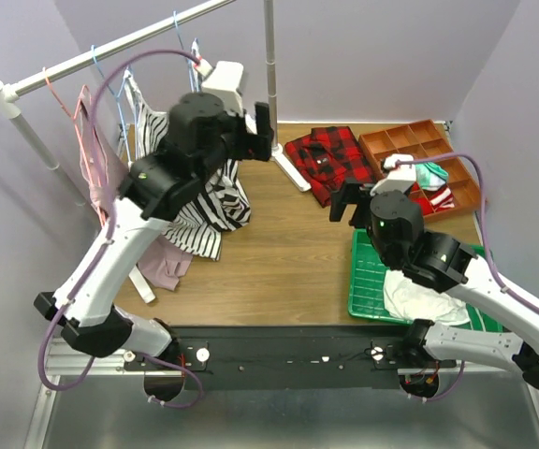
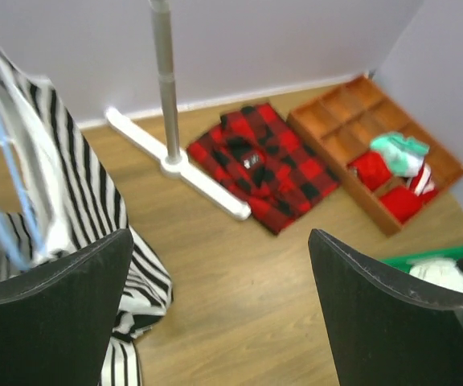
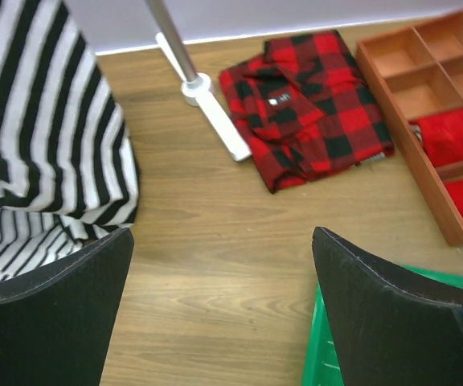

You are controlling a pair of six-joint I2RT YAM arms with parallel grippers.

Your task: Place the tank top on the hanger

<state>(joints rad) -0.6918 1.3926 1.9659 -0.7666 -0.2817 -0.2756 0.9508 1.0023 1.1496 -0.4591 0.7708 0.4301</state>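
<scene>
Striped black-and-white tank top (image 2: pixel 83 189) hangs draped on light-blue hanger (image 2: pixel 22 201) | lies just left of left gripper (image 2: pixel 219 237), long axis vertical | left gripper spread, empty, nearer | right gripper (image 3: pixel 222 233) spread, empty, farther

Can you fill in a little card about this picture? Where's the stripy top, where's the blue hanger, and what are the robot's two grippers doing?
Tank top: hanging at the left by the rack pole, lower end bunched on the table
Hanger: light blue, its wire runs inside the top
Left gripper: open, empty, beside the top
Right gripper: open, empty, over the table
Also on the table: red checked shirt, wooden tray, green basket
</scene>
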